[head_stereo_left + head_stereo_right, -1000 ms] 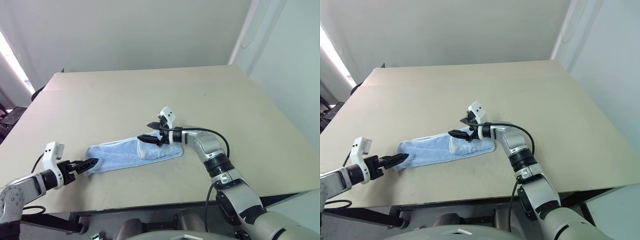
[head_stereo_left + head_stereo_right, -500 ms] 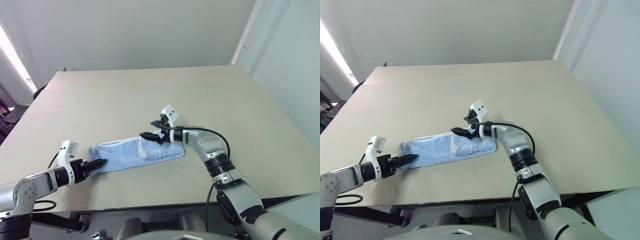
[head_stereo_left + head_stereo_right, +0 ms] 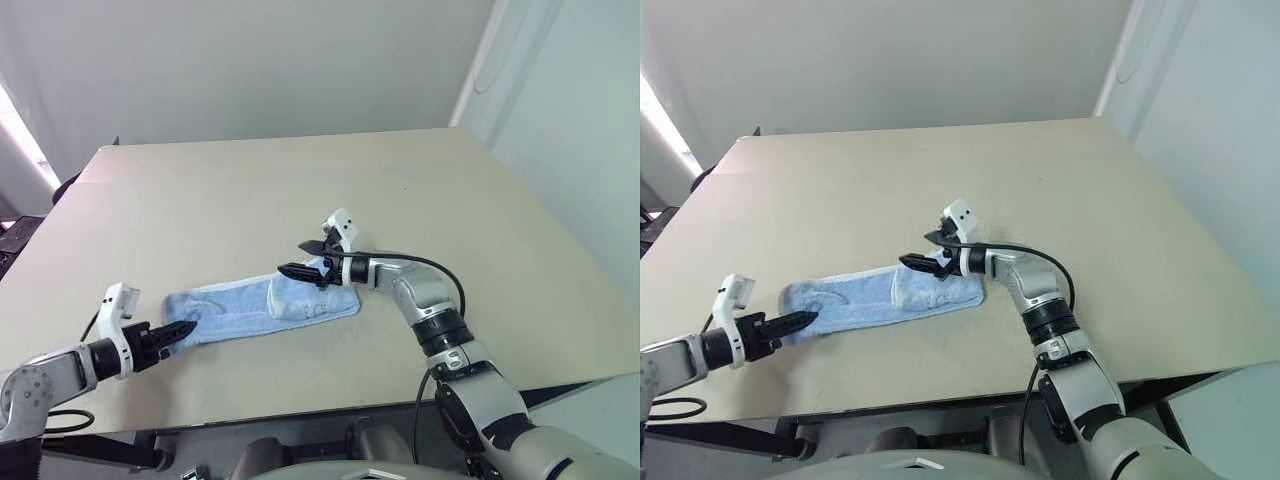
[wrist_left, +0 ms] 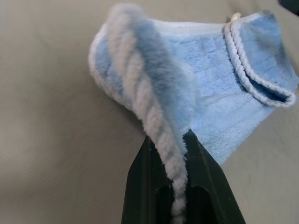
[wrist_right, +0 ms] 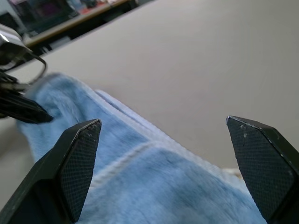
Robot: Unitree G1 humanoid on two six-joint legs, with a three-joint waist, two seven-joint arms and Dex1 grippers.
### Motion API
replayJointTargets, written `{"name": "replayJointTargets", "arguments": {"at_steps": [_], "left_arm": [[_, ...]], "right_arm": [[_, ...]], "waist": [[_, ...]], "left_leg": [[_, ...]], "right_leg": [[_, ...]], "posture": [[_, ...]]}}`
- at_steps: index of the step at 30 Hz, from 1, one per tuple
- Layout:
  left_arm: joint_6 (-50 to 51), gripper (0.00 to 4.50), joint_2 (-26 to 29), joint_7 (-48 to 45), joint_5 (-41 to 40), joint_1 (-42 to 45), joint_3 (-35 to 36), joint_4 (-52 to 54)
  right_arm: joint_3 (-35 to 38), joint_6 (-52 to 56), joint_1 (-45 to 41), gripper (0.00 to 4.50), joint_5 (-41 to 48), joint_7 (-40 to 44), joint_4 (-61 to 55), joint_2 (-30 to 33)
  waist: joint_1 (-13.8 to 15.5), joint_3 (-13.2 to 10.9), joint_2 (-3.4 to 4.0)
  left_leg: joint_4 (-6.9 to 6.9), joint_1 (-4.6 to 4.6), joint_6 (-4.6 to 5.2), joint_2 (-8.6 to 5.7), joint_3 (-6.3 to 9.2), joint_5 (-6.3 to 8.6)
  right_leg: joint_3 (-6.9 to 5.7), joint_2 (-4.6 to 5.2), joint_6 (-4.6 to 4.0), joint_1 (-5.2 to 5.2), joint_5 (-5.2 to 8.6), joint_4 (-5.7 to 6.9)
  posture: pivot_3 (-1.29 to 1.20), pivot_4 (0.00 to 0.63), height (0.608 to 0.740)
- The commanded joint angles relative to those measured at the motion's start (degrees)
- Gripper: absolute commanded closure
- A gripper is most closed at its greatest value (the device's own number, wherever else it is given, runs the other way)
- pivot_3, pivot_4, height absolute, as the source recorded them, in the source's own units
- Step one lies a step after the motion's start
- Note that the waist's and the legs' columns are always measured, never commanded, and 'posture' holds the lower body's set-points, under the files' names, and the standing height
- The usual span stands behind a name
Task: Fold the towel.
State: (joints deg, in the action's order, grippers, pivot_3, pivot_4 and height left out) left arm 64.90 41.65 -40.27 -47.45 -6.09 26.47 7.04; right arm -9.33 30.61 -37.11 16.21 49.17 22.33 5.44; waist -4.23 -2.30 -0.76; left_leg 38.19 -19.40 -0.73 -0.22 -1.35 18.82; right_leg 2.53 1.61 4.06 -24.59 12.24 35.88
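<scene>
A light-blue towel (image 3: 262,307) lies stretched in a long, narrow band across the near-centre of a beige tabletop (image 3: 300,190), running from lower left to upper right, its right portion doubled over into a thicker fold edged with white stitching. At the band's left end, the robot's left hand (image 3: 180,329) has its two black fingers (image 4: 154,186) pressed together on the towel's corner; seen from the left wrist, the white corded edge rises up out of the pinch and the cloth bunches into a soft ridge just past the fingertips. The rest of the towel rests flat on the tabletop beyond that ridge. At the other end, the right hand (image 3: 305,259) hangs just above the folded portion with its fingers spread wide, one fingertip over the fold's left edge and the other toward the far side; it grips nothing. From the right wrist, the two open fingertips (image 5: 79,154) frame the blue cloth below, and the left hand's dark tip shows at the towel's distant end. The two hands sit well apart, with the length of the towel between them.
</scene>
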Motion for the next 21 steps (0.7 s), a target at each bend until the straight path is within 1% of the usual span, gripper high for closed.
{"name": "replayJointTargets", "arguments": {"at_steps": [1, 4, 10, 13, 19, 21], "left_arm": [[0.4, 4.46, 2.8, -0.9, -1.4, -1.3, 5.4, 0.7], [0.2, 4.46, 5.4, -2.5, -0.6, -4.3, 6.6, 1.2], [-1.0, 4.46, 12.1, -7.0, 0.9, -8.3, 11.5, -2.9], [-0.2, 4.46, 14.7, -9.2, 0.0, -9.1, 12.6, -0.4], [2.8, 4.46, 15.4, -10.0, -4.6, -5.2, 11.3, 6.8], [4.4, 4.46, 15.3, -9.6, -6.2, -2.4, 9.0, 8.1]], "right_arm": [[1.5, 1.8, -0.2, 0.00, 2.8, 1.5, -4.7, 0.8], [1.3, 2.8, 0.2, 0.00, 3.2, 1.9, -5.4, 1.5], [0.7, 3.1, 0.9, 0.00, 3.2, 2.6, -5.5, 3.0], [0.6, 2.9, 1.3, 0.00, 2.8, 2.3, -4.9, 3.6], [1.2, 2.9, 1.5, 0.00, 2.7, 0.9, -4.6, 3.9], [1.9, 4.4, 1.6, 0.00, 3.5, 1.5, -5.0, 5.2]], "waist": [[0.0, 0.0, -0.02], [-0.1, 0.0, -0.02], [-0.1, -0.1, -0.04], [-0.1, -0.2, 0.05], [0.1, -0.2, 0.03], [0.1, -0.2, 0.01]], "left_leg": [[0.00, 0.00, 0.00, 0.00, 0.00, 0.00], [0.00, 0.01, 0.00, 0.02, -0.01, 0.00], [-0.04, -0.03, 0.00, 0.04, -0.01, 0.00], [-0.06, -0.03, 0.00, 0.05, -0.01, 0.00], [-0.06, -0.08, -0.01, 0.04, -0.02, 0.01], [-0.08, -0.07, -0.01, 0.04, -0.03, 0.01]], "right_leg": [[0.00, 0.00, -0.04, 0.00, 0.02, 0.00], [-0.01, 0.00, -0.08, -0.01, 0.04, 0.00], [-0.02, -0.02, -0.15, -0.08, 0.10, -0.04], [-0.03, -0.02, -0.24, -0.10, 0.16, -0.05], [-0.03, 0.02, -0.25, -0.06, 0.16, -0.16], [-0.02, 0.02, -0.25, -0.06, 0.15, -0.18]], "posture": [[0.00, 0.000, 0.740], [0.00, 0.000, 0.740], [0.00, 0.000, 0.740], [0.00, 0.000, 0.740], [0.00, 0.000, 0.740], [0.00, 0.000, 0.740]]}}
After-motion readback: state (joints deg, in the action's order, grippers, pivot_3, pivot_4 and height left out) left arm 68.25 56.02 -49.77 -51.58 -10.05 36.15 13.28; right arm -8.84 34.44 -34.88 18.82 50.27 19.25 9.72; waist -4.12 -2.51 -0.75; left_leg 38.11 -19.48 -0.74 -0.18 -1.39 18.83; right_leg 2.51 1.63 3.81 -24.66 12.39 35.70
